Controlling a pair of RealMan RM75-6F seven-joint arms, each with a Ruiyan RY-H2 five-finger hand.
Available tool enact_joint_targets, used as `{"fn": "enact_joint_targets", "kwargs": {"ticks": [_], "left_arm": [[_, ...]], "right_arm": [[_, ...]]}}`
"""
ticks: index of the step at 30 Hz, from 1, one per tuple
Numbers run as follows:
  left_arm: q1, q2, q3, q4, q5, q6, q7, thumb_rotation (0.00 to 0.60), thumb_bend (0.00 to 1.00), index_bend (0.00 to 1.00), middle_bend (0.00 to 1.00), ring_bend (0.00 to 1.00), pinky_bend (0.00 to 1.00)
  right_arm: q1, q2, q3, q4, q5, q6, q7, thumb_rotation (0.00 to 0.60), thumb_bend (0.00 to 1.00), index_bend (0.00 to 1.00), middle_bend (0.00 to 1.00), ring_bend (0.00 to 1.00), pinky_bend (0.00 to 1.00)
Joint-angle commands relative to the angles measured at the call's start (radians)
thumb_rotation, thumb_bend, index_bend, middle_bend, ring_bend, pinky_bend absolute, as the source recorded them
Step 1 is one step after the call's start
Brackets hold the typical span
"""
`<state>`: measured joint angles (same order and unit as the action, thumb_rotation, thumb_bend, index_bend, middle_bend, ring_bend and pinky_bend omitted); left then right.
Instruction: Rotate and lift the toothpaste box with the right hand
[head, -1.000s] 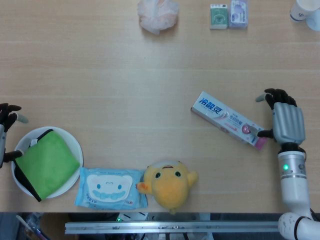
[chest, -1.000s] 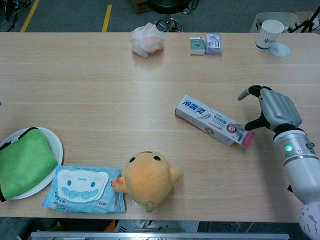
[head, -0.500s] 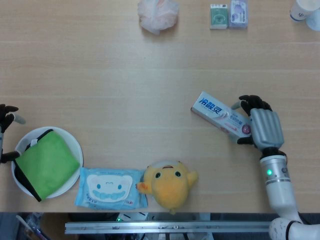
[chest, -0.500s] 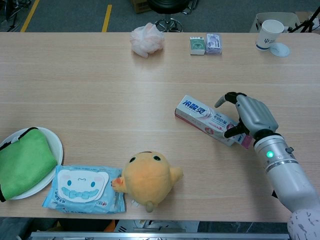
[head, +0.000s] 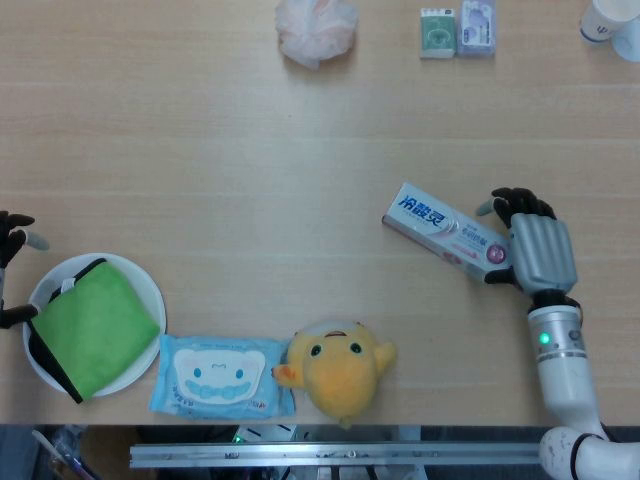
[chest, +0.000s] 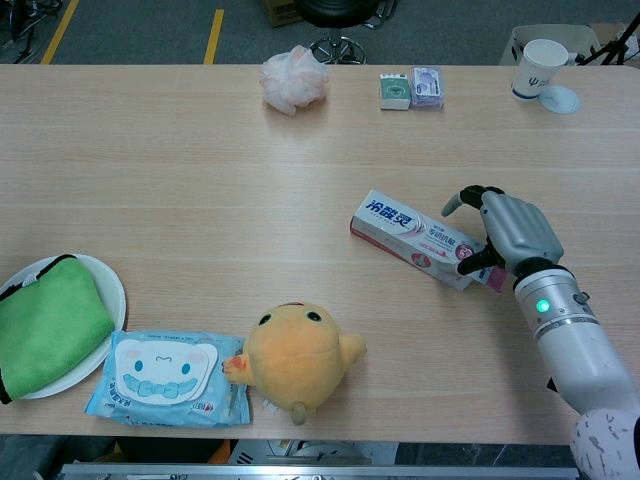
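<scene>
Now, line by line:
Toothpaste box: the toothpaste box (head: 446, 235) lies flat and slantwise on the table (head: 230, 150), right of centre, its blue-lettered end toward the middle and its pink end under the right hand.
Right hand: the right hand (head: 532, 250) sits over the box's pink end, fingers curled at the far edge and thumb at the near edge; whether it truly grips the box cannot be told.
Left hand: the left hand (head: 12, 260) shows only at the head view's left edge, beside the plate, fingers spread and holding nothing.
Plate: the white plate (chest: 112, 290) carries a green cloth (chest: 45, 325).
Near edge: a wet-wipes pack (chest: 170, 377) touches a yellow plush toy (chest: 297, 358).
Far edge: a pink mesh sponge (chest: 293, 80), two small boxes (chest: 411, 88) and a paper cup (chest: 540, 66).
</scene>
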<state>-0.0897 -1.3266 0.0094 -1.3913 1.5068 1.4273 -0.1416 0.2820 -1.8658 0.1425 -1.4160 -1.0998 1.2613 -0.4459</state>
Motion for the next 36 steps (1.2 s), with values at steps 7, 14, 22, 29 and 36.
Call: {"fn": "enact_joint_targets", "kwargs": {"ticks": [7, 14, 22, 29, 36], "left_arm": [[-0.001, -0.004, 0.001, -0.001, -0.001, -0.006, 0.005, 0.6, 0.26, 0.4, 0.25, 0.17, 0.41], [0.0, -0.004, 0.001, 0.001, -0.002, -0.007, 0.006, 0.6, 0.26, 0.4, 0.25, 0.17, 0.41], [0.0, 0.001, 0.0, -0.005, -0.003, -0.007, 0.005, 0.6, 0.26, 0.4, 0.25, 0.17, 0.41], [0.001, 0.0, 0.0, -0.002, -0.004, -0.007, -0.002, 0.6, 0.26, 0.4, 0.25, 0.17, 0.41], [0.006, 0.002, 0.003, 0.004, -0.006, -0.007, -0.009, 0.6, 0.26, 0.4, 0.25, 0.17, 0.41]], "right_arm": [[-0.002, 0.01, 0.026, 0.05, 0.021, 0.01, 0.0, 0.6, 0.0, 0.34, 0.22, 0.13, 0.2], [0.004, 0.014, 0.049, 0.078, 0.037, 0.006, 0.006, 0.6, 0.0, 0.34, 0.22, 0.13, 0.2], [0.043, 0.058, 0.052, -0.036, 0.058, -0.076, -0.012, 0.6, 0.0, 0.34, 0.22, 0.13, 0.21], [0.095, 0.067, 0.063, -0.067, 0.094, -0.126, -0.062, 0.6, 0.0, 0.34, 0.22, 0.13, 0.2], [0.134, 0.033, 0.072, -0.006, 0.117, -0.15, -0.071, 0.6, 0.0, 0.34, 0.22, 0.13, 0.2]]}}
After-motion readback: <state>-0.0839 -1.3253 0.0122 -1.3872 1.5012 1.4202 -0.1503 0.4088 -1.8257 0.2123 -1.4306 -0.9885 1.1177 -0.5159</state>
